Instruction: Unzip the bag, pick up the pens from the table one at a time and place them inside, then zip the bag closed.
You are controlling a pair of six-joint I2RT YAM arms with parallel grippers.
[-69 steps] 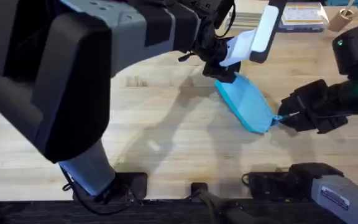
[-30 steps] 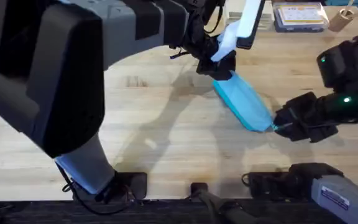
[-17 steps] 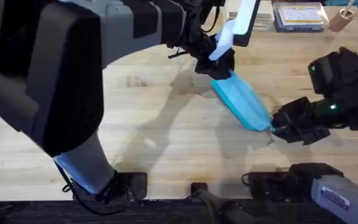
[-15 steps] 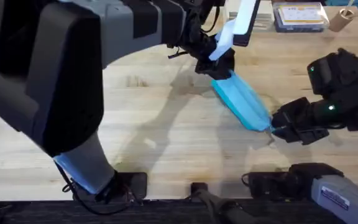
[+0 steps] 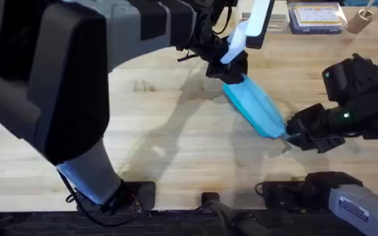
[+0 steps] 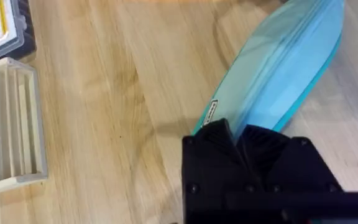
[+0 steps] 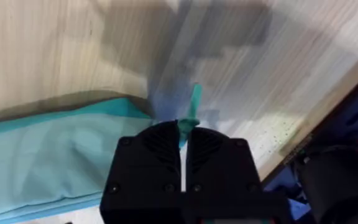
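Bag [image 5: 256,108] lies mid-desk [image 5: 176,137], looks zipped; no pens on the desk, so likely final zipping stage. Right pincer [image 5: 291,134] clenched on teal pull tab [image 7: 192,109] at near-right end, left pincer [image 5: 231,71] clamping far end

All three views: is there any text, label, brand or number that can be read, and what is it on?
None can be read.
Small white tag on the light blue fabric pencil pouch, beside the left pincer: dark marks, too small to read.
White sticker on the right arm's base housing: print too blurred to read.
Clear plastic box with a printed insert at the far edge of the wooden table: blurred, unreadable.
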